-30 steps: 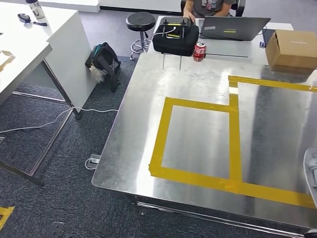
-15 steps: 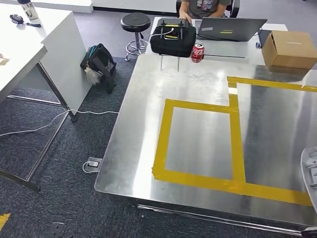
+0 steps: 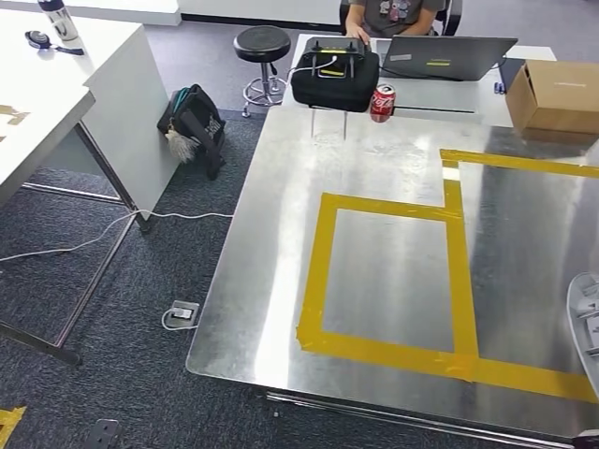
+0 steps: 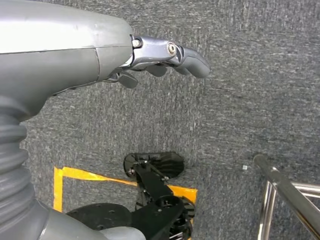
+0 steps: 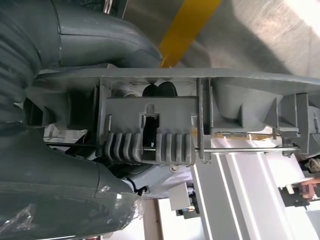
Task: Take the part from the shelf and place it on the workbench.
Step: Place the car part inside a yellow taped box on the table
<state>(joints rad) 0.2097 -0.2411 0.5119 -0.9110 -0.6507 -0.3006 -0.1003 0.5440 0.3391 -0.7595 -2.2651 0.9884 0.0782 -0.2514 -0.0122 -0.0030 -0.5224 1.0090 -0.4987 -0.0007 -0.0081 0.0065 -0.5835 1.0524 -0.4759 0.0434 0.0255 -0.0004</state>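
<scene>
My right hand (image 5: 75, 150) is clamped on the part (image 5: 196, 115), a long grey moulded plastic piece with ribs and a thin metal rod along it; in the right wrist view it lies across my palm, thumb on one side and dark fingers (image 5: 158, 91) behind it. From my head view the part's pale curved end (image 3: 585, 323) shows at the right edge, over the near right of the bench (image 3: 283, 281), not resting on it that I can tell. The bench is a bare metal sheet marked with yellow tape (image 3: 459, 271) that frames a square in the middle and runs on to the right. At its far edge stand a black case (image 3: 333, 73) and, just beside it, a red can (image 3: 382, 103); behind them lie an open laptop (image 3: 446, 58) and a cardboard box (image 3: 557, 94), with a person (image 3: 396, 14) seated at the laptop. My left hand (image 4: 166, 57) hangs over grey carpet (image 4: 245, 90), fingers together and slightly curled, holding nothing. To the left of the bench are a white desk (image 3: 64, 103), a black stool (image 3: 262, 45), a dark bag (image 3: 194, 126) on the floor against the desk's side, and a white cable (image 3: 84, 238) trailing across the carpet.
</scene>
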